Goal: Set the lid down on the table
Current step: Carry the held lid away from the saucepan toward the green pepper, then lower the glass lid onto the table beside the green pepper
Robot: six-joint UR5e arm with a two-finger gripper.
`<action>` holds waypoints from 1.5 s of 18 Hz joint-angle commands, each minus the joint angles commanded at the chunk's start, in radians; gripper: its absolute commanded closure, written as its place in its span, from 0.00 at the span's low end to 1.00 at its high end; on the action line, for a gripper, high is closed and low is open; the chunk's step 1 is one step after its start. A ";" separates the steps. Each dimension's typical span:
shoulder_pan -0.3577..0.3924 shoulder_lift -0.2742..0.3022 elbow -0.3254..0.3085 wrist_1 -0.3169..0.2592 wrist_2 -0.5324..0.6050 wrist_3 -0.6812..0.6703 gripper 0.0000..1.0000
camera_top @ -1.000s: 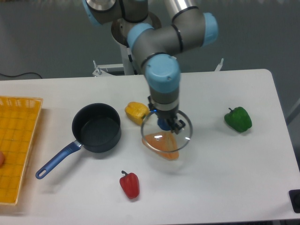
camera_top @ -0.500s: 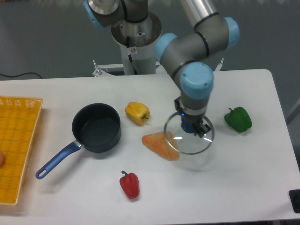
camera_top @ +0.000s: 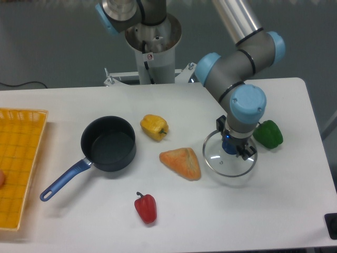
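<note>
The lid (camera_top: 224, 161) is a clear glass disc with a thin silver rim. It hangs low over the white table (camera_top: 284, 205), right of the middle. My gripper (camera_top: 234, 147) is shut on the lid's small blue centre knob, reaching straight down from above. The dark blue saucepan (camera_top: 108, 143) with its blue handle stands open at the left, well apart from the lid. I cannot tell whether the lid's rim touches the table.
An orange wedge (camera_top: 181, 162) lies just left of the lid. A green pepper (camera_top: 269, 134) sits just behind the gripper on the right. A yellow pepper (camera_top: 154, 127) and a red pepper (camera_top: 146, 207) lie further left. An orange gridded tray (camera_top: 18, 163) fills the left edge.
My gripper has carried the lid to the right, from over the orange wedge to a spot beside the green pepper, and lower toward the table.
</note>
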 joint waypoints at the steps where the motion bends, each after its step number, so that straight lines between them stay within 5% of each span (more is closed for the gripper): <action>1: 0.005 -0.003 0.000 0.000 0.000 0.000 0.42; 27: 0.011 -0.055 -0.008 0.032 -0.002 0.000 0.42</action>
